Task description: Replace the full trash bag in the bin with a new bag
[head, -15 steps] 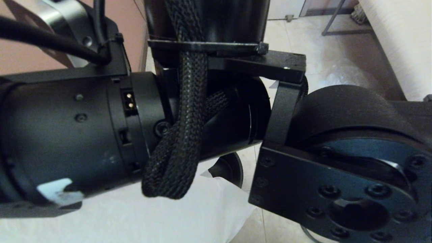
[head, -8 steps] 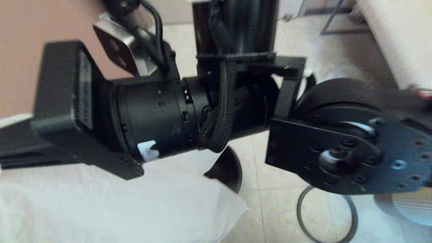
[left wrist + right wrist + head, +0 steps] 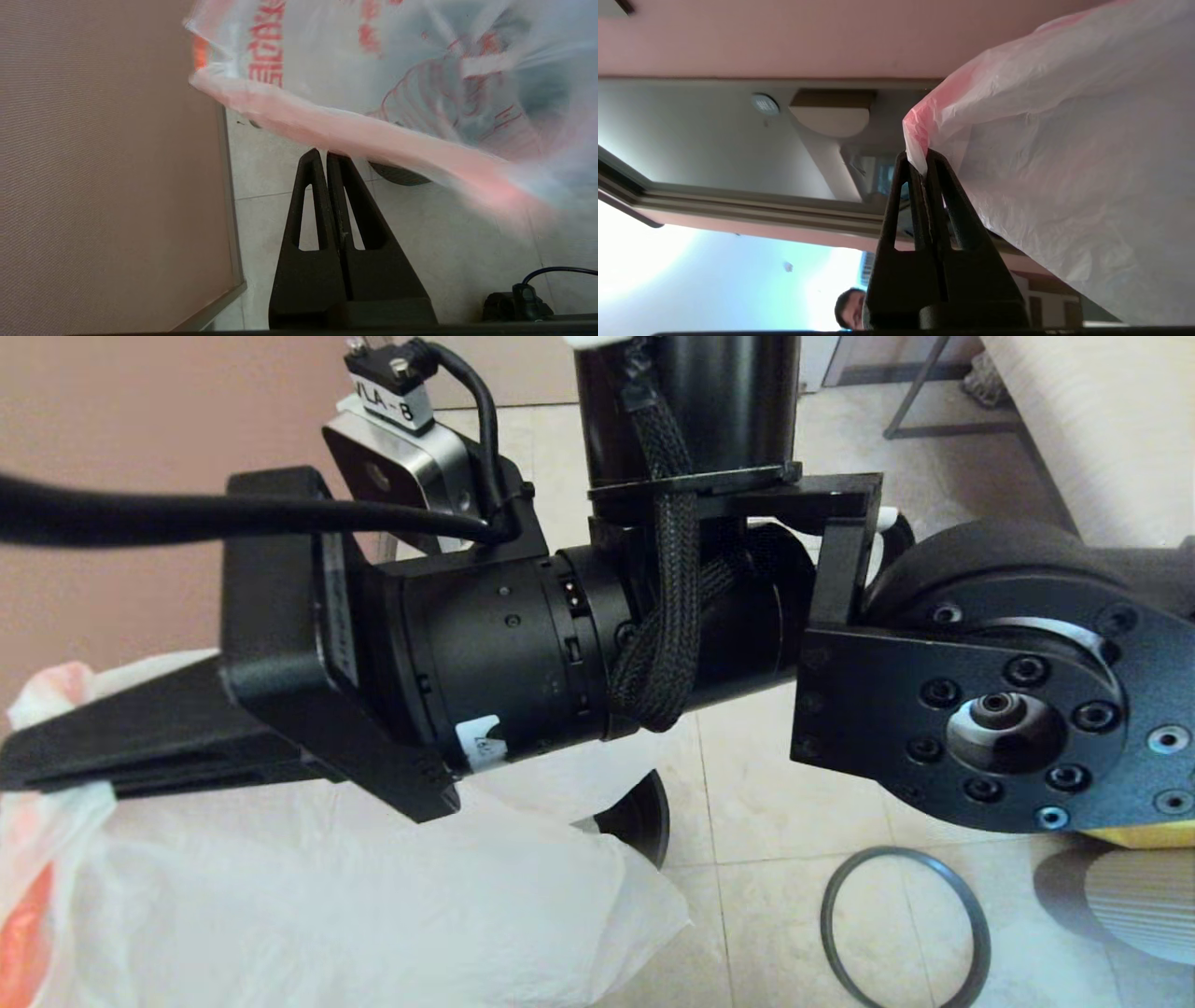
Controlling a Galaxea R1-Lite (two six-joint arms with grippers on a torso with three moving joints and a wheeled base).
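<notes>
1. Across the head view's upper half, right arm stretches toward the robot's left; right claw (image 3: 19, 770) clenched on the orange-pink mouth edge of the new bag (image 3: 373, 905), pinch plain in the right wrist view (image 3: 920, 158).
2. New bag hangs below the claw, milky white, spread wide over the lower left of the head view.
3. Bin (image 3: 639, 817): only a dark curved sliver shows, just behind the new bag's fold, on the tiled floor (image 3: 775, 803).
4. Grey hoop rim (image 3: 904, 929) lies flat on the floor, apart from the bin, to its right.
5. Left claw (image 3: 327, 158) clenched, nothing between the fingers, pointing at the floor beside a brown wall panel (image 3: 107, 163).
6. Red print seen on the new bag's film in the left wrist view; the full trash bag's exact resting place cannot be told.
</notes>
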